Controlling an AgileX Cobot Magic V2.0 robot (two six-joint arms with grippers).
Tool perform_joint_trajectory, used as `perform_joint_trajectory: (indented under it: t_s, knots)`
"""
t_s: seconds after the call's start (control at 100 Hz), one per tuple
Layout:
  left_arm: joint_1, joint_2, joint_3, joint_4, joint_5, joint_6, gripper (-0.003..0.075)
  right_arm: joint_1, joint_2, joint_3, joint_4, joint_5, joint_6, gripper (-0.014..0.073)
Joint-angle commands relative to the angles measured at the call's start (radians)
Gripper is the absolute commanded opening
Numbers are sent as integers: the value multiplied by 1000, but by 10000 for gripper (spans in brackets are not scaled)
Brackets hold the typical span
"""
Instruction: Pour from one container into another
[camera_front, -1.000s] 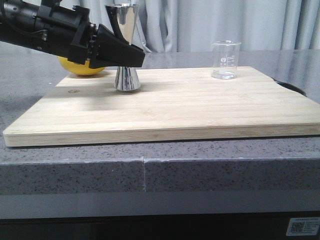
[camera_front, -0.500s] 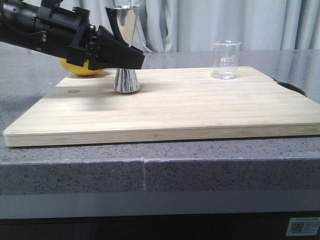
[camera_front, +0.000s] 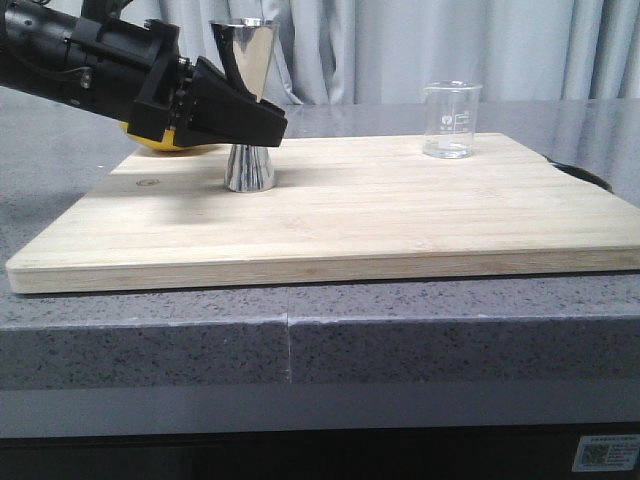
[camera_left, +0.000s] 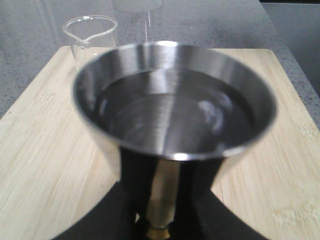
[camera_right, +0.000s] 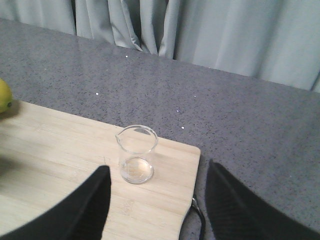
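The steel jigger stands upright at the back left of the wooden board; whether its base touches the board I cannot tell. My left gripper is shut on its narrow waist. In the left wrist view the jigger's top cup fills the picture with liquid in it, and the black fingers flank the waist. The clear glass beaker stands at the back right of the board, apart from the jigger, and looks empty. My right gripper hangs open above and in front of the beaker.
A yellow lemon lies behind the left gripper at the board's back left corner. A dark curved object sits off the board's right edge. The board rests on a grey speckled counter; curtains hang behind.
The left gripper and the jigger have shifted slightly left and lower in the front view. The beaker has not moved.
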Motion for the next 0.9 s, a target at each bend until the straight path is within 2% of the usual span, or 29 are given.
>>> perform_joint_trajectory:
  t_s: [0.0,0.89]
  knots:
    - [4,-49,-22,-64,92,-3,-11,-2,-18,-26,-3,-69,-2,377]
    - [4,-49,-22,-51,92,-3,-8,-2,-18,-26,-3,-69,-2,377]
